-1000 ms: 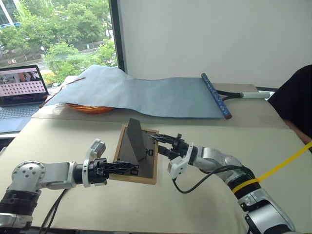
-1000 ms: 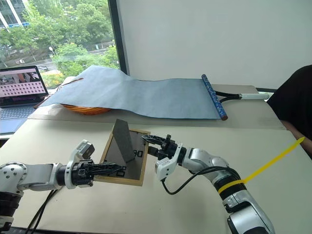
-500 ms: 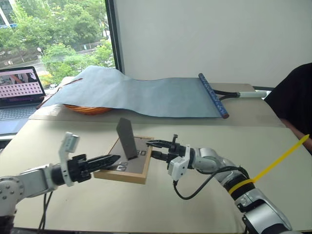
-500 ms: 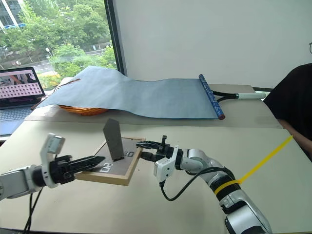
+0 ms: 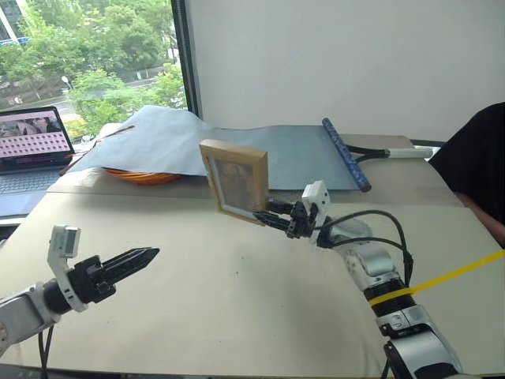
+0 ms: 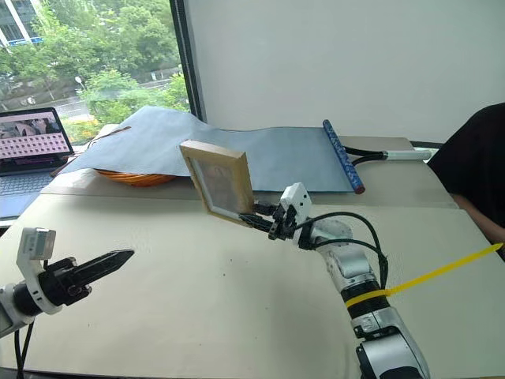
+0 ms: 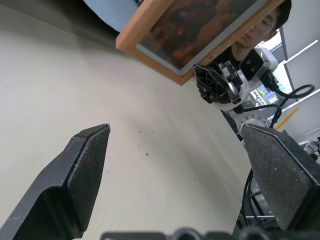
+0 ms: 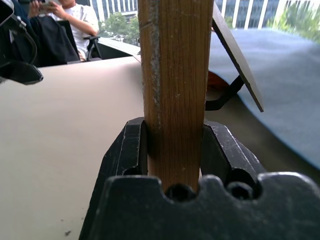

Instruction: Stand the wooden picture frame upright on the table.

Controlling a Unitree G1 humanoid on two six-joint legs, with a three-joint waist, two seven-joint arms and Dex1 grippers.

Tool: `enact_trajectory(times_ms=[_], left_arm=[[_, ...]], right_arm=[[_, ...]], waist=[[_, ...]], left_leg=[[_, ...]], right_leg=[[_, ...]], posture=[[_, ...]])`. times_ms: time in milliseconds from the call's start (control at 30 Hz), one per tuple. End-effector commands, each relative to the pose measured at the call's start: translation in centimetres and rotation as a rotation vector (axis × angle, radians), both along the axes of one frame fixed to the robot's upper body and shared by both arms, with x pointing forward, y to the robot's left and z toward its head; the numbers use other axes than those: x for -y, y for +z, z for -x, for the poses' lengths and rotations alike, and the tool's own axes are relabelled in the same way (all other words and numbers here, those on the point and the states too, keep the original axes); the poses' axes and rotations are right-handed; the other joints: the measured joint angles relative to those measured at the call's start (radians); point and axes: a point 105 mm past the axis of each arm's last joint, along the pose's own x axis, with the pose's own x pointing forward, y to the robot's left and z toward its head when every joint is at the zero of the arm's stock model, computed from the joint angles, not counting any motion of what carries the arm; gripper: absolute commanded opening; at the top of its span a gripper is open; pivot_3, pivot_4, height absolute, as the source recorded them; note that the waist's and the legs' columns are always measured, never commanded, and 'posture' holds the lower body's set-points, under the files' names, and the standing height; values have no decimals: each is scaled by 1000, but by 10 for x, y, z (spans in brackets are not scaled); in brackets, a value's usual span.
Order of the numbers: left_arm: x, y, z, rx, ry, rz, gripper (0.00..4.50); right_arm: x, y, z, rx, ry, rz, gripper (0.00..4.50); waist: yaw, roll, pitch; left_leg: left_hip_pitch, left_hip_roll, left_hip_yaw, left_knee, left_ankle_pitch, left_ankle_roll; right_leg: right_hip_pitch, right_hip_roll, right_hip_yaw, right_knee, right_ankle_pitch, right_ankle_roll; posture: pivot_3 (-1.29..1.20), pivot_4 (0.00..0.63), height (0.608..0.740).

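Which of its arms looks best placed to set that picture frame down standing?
Probably the right: the right gripper already clamps the wooden picture frame above the table. The left gripper hangs open, apart from it.

The small rectangular light-wood picture frame (image 5: 235, 180) is upright and slightly tilted, raised clear above the large beige matte table (image 5: 237, 308). Its reddish portrait front faces the camera. The dark fold-out stand (image 8: 235, 52) projects from its back.
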Motion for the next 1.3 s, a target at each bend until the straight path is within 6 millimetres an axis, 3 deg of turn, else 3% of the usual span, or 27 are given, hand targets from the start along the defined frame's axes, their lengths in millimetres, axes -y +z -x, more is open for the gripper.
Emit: enact_trajectory(times_ms=[33, 167, 567, 933, 1300], left_arm=[[7, 10, 8, 115, -17, -43, 4500], [11, 7, 15, 170, -42, -87, 4500], [8, 1, 6, 323, -49, -310, 4500], [11, -3, -4, 366, -76, -360, 4500], [12, -7, -16, 374, -84, -363, 4500]], right_arm=[[-5, 21, 6, -102, 70, -92, 1177], [-7, 11, 8, -198, 78, -95, 1177], [-2, -54, 11, -442, 28, -50, 1175], [0, -69, 23, -620, 17, -57, 1175], [-5, -63, 32, -434, 37, 83, 1175]], waist=[[0, 0, 0], [1, 0, 0], [2, 0, 0], [4, 0, 0], [3, 0, 0]], left_leg=[[0, 0, 0, 0, 0, 0], [-1, 0, 0, 0, 0, 0], [0, 0, 0, 1, 0, 0], [0, 0, 0, 2, 0, 0], [0, 0, 0, 1, 0, 0]], right_leg=[[-1, 0, 0, 0, 0, 0], [-1, 0, 0, 0, 0, 0], [0, 0, 0, 0, 0, 0], [1, 0, 0, 0, 0, 1], [1, 0, 0, 0, 0, 1]], posture=[[0, 150, 704], [0, 150, 704], [0, 150, 704], [0, 150, 704], [0, 150, 704]])
